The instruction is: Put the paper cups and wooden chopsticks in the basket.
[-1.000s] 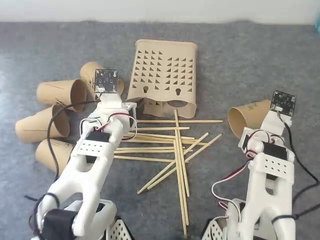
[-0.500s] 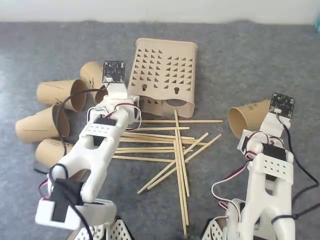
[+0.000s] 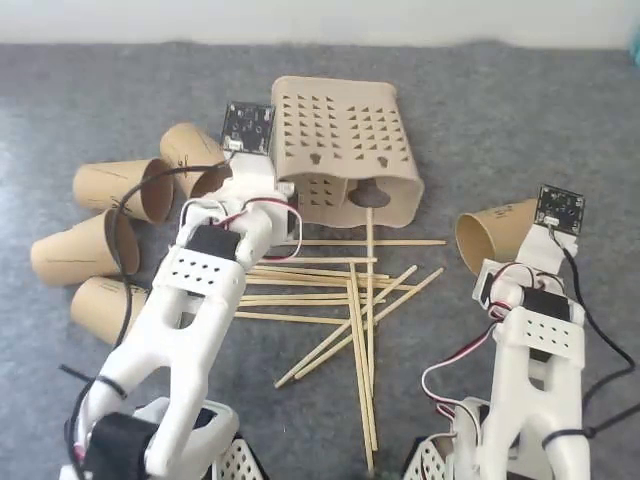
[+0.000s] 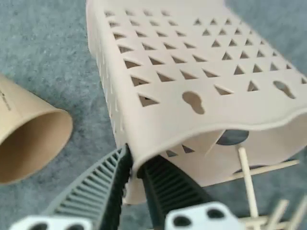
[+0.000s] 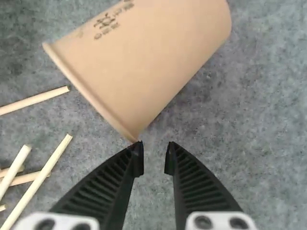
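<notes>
Left claw (image 4: 133, 167) is clamped on the near rim corner of the basket (image 4: 201, 72). Since a second ago the basket has swung right and its mouth end has lifted (chopstick (image 4: 249, 177) tip at the mouth). It lies on its side near the surface's (image 3: 520, 110) far edge, long axis far-to-near, mouth toward the arms. Right claw (image 5: 153, 155) is slightly parted and empty at the lying cup's (image 5: 144, 62) rim, unmoved.

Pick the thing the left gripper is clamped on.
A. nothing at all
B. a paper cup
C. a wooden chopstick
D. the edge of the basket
D: in the left wrist view the left gripper pinches the rim of the basket's open end, with the wall caught between its jaws.
</notes>
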